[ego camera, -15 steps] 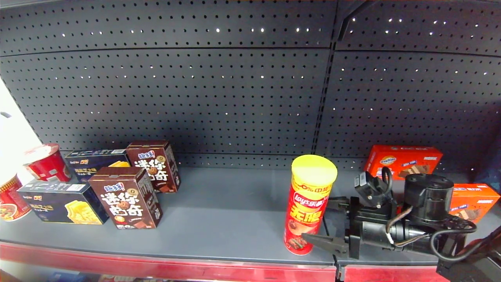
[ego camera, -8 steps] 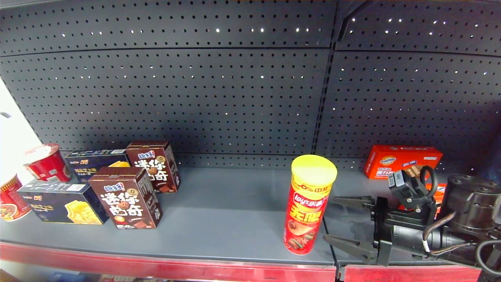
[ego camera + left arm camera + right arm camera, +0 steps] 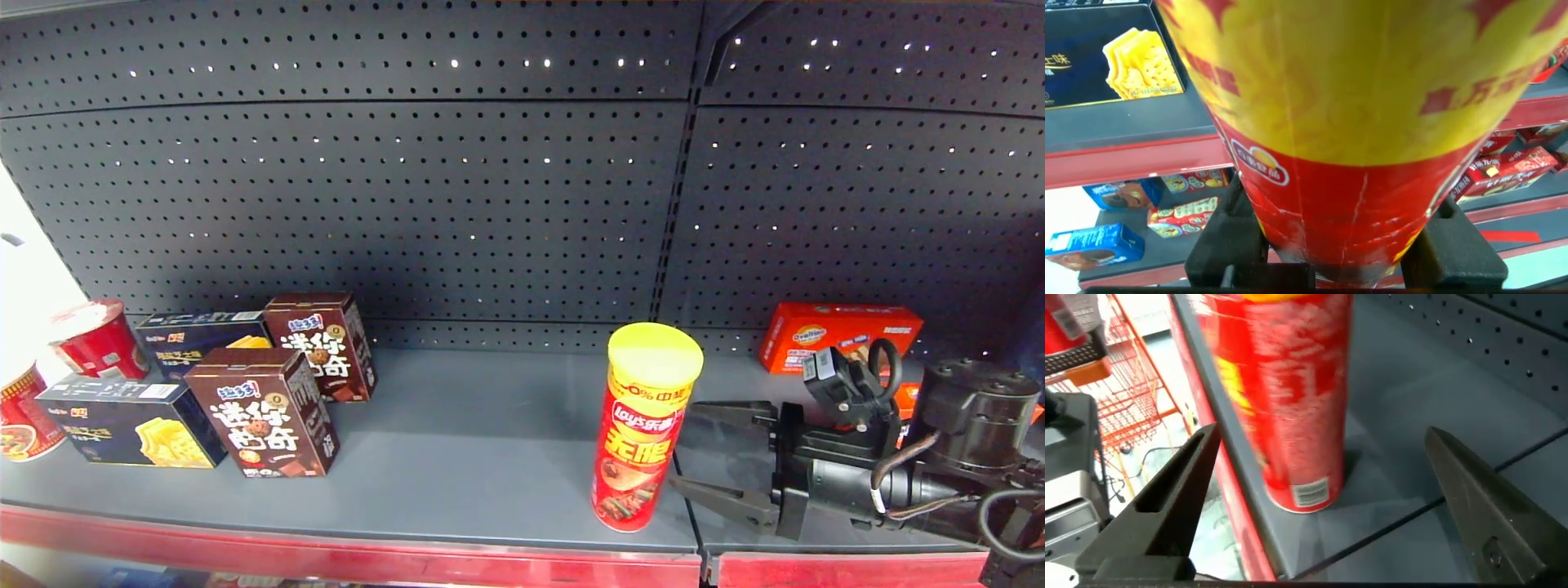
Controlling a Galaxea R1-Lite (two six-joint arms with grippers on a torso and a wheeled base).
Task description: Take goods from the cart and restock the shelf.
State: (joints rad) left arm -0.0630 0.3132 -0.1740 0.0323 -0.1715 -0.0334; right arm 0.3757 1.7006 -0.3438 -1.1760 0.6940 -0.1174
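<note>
On the grey shelf (image 3: 457,457), right of centre, we log 1 red chip can (image 3: 645,425) with a yellow lid, upright near the front edge. Right gripper (image 3: 694,447) lies just beside it, fingers spread wide, not touching it. Left gripper (image 3: 1343,260) is clamped around a 2nd chip can (image 3: 1355,106), red and yellow, held before the shelving.

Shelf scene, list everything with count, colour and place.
shelf: 1, grey, red front edge
standing chip can: 1, red, yellow lid, mid-shelf
held chip can: 1, red and yellow, gripped
cookie boxes: 2, brown, shelf left
blue boxes: 2, dark, shelf left
cup noodles: 2, red, far left
orange boxes: 2, orange, shelf right, one partly hidden
cart: 1, red wire, beyond shelf front
right gripper: 1, black, open beside standing chip can
left gripper: 1, black, shut on held chip can
</note>
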